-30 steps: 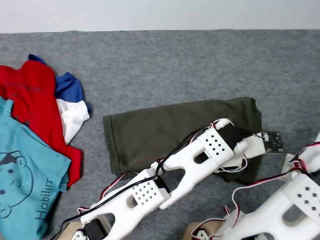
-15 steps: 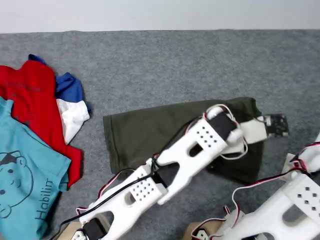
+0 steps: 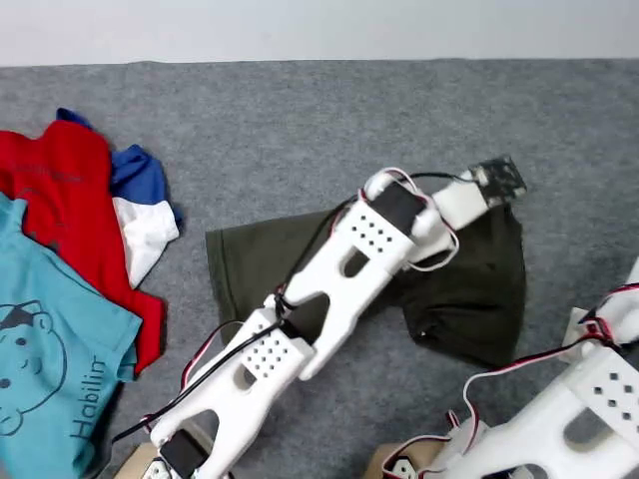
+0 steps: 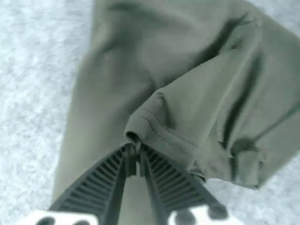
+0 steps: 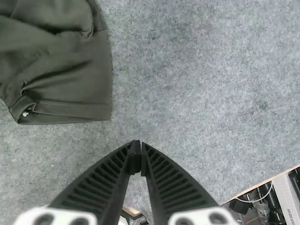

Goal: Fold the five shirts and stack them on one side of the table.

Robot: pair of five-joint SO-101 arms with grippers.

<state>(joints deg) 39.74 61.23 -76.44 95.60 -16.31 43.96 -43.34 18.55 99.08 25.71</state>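
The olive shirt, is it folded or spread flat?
Partly folded: the left gripper holds one hem of the olive shirt raised over the rest.

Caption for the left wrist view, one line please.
Left gripper shut on the hem of the olive shirt, above the grey table.

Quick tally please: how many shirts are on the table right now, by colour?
olive green shirt: 1
red shirt: 1
teal shirt: 1
blue cloth: 1
white cloth: 1
Total: 5, if blue and white are separate shirts; I cannot tell.
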